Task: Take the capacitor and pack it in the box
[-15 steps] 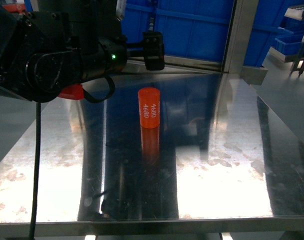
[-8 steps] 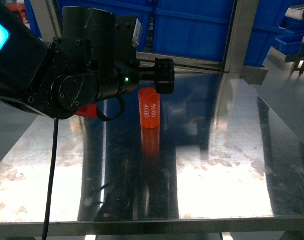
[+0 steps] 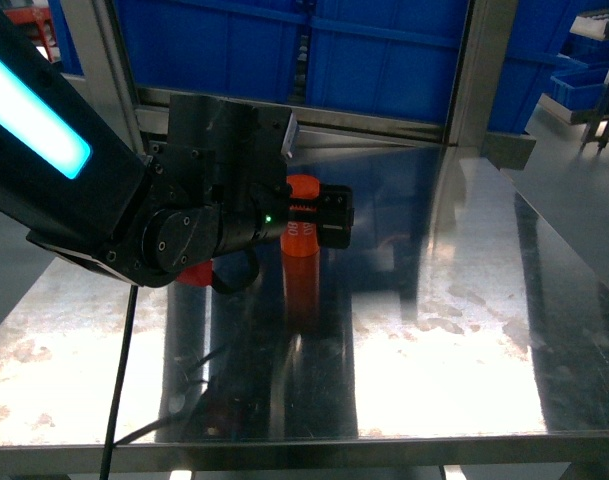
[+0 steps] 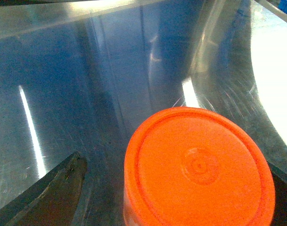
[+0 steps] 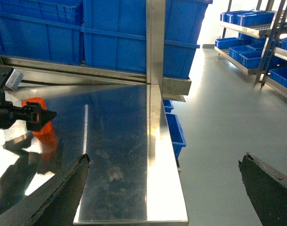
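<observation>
Since a second ago my left arm has swung down from the upper left of the head view toward the middle, and my left gripper now sits level with the orange capacitor, which has not shifted from its spot on the steel table.

In the head view the capacitor stands upright just left of the frame's centre, its upper part partly hidden behind my black finger. The arm's cyan light strip glows in the upper left. Blue bins line the top edge behind the table. A second orange piece peeks out under my arm; I cannot tell what it is.

In the left wrist view the capacitor's round top fills the lower right. One dark fingertip lies at lower left, the other at the far right edge, so my claw is spread with the capacitor between the fingers; I cannot tell whether they touch it.

In the right wrist view my right gripper is spread wide, fingers at the lower corners, hanging over the table's right edge and the grey floor. The capacitor is at the left, with my left fingers around it.
</observation>
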You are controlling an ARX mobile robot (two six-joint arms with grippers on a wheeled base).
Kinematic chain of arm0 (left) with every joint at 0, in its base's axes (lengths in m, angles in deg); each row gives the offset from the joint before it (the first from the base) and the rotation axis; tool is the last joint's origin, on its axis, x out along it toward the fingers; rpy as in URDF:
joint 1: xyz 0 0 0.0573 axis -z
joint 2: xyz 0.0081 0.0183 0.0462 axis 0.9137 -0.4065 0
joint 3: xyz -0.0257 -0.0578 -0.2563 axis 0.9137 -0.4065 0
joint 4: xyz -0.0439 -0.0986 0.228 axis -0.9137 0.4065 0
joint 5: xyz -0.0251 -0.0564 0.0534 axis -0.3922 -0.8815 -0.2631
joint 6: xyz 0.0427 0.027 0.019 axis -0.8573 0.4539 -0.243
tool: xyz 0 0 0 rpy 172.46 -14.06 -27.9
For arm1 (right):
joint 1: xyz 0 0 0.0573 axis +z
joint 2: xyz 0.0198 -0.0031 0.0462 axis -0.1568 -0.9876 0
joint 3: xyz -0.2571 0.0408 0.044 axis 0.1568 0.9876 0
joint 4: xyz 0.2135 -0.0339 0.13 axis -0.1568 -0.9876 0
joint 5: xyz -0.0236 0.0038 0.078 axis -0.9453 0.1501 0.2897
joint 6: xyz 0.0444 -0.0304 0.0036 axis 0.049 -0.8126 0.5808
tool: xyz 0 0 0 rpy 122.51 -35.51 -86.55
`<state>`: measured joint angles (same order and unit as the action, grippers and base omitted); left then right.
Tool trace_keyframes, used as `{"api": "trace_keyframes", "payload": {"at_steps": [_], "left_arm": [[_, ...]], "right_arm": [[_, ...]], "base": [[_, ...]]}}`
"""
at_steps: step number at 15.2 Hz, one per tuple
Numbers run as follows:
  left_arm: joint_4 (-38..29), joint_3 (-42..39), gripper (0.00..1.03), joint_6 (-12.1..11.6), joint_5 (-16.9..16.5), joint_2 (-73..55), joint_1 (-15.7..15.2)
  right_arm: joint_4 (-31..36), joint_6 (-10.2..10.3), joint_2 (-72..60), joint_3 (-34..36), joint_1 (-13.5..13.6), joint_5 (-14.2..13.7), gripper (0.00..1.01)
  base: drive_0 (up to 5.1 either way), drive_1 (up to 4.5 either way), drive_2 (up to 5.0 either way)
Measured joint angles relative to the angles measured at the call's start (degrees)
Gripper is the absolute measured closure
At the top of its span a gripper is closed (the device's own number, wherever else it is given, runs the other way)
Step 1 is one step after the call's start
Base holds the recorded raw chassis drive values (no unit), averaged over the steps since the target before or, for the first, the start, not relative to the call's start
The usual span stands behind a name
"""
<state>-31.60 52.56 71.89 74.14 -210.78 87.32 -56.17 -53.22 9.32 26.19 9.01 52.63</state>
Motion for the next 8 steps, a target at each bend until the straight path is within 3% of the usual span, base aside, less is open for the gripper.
{"api": "trace_keyframes", "payload": {"at_steps": [2, 6, 8], "left_arm": [[2.01, 1.20, 0.05, -0.07, 0.52, -0.74, 0.24], [2.62, 1.75, 0.49, -1.07, 1.36, -1.05, 0.42], [2.67, 1.86, 0.56, -1.11, 1.68, -1.05, 0.52]], "right_arm": [[0.00, 0.00, 0.00, 0.00, 0.00, 0.00, 0.03], [-0.02, 0.00, 0.00, 0.00, 0.00, 0.00, 0.03], [0.00, 0.00, 0.00, 0.00, 0.00, 0.00, 0.03]], "base": [[0.0, 0.00, 0.0], [0.0, 0.00, 0.0], [0.0, 0.00, 0.0]]}}
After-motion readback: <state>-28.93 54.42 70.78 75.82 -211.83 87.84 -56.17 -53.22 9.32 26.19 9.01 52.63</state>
